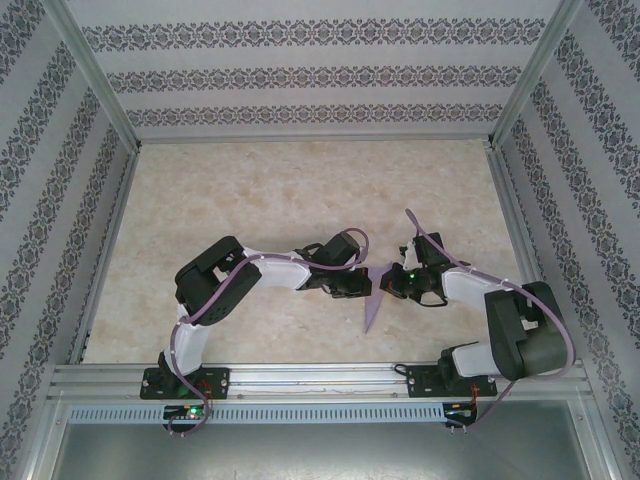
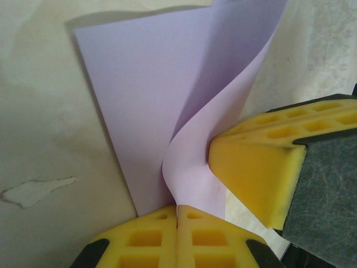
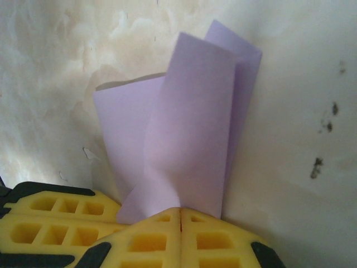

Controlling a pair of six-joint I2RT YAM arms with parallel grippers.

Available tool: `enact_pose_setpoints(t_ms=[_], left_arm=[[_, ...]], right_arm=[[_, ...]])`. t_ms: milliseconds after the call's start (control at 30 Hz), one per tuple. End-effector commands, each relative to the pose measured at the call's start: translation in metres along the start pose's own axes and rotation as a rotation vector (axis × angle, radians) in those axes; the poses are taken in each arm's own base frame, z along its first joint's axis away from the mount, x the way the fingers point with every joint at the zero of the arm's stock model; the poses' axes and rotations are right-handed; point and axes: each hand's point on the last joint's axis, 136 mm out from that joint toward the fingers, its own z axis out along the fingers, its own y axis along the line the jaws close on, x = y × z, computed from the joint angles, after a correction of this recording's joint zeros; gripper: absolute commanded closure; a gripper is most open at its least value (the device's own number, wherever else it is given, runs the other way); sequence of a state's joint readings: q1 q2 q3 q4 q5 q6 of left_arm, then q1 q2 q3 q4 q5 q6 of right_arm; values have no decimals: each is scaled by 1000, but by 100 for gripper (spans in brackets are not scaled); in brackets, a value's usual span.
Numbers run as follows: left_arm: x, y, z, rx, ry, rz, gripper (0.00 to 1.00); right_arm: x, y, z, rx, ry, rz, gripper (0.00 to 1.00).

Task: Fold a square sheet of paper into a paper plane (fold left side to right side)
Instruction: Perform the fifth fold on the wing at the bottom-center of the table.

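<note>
One sheet of paper (image 1: pixel 374 300), lavender, sits between two grippers near the middle of the table (image 1: pixel 250 200), somewhat toward its near edge. From above it reads as a narrow sliver. Its long axis runs far to near with a slight slant, and its pointed end aims toward the arm bases. The wrist cameras add what the overhead view cannot resolve: the sheet is bent over on itself, not creased flat. From the left wrist, one layer is flat or nearly flat while another rises and curls in an S-bend. The left gripper (image 2: pixel 177 215) has its yellow fingertips pressed together on the sheet's near edge, where that bend begins. A yellow finger of the other arm touches the paper just to the right. From the right wrist, the right gripper (image 3: pixel 180 215) is likewise clamped tight on the paper's lower edge, with loose overlapping layers standing up beyond it. By count: one sheet, two arms, two grippers, both pinching the paper.
</note>
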State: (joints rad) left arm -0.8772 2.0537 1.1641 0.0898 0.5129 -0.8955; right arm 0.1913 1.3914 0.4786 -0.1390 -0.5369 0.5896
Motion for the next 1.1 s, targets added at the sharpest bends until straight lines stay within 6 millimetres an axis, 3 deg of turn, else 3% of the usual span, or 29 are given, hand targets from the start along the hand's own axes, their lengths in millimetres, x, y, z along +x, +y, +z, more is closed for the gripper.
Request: enact_pose_setpoints(t_ms=[0, 267, 433, 600, 767, 933, 1067], left_arm=[[33, 87, 18, -288, 53, -93, 96], [26, 74, 13, -249, 28, -80, 95], [12, 51, -3, -213, -11, -44, 83], [-7, 27, -33, -175, -72, -20, 74], [-16, 20, -74, -186, -140, -5, 69], [-17, 12, -111, -185, -179, 22, 71], [-9, -9, -121, -88, -163, 29, 79]], right_arm=[[-14, 1, -1, 10, -27, -28, 100], [1, -9, 5, 31, 29, 16, 100], [16, -21, 8, 61, 61, 41, 100], [25, -25, 11, 81, 72, 55, 100], [30, -28, 13, 90, 83, 58, 100], [30, -28, 14, 99, 82, 56, 100], [31, -28, 14, 100, 86, 50, 100]])
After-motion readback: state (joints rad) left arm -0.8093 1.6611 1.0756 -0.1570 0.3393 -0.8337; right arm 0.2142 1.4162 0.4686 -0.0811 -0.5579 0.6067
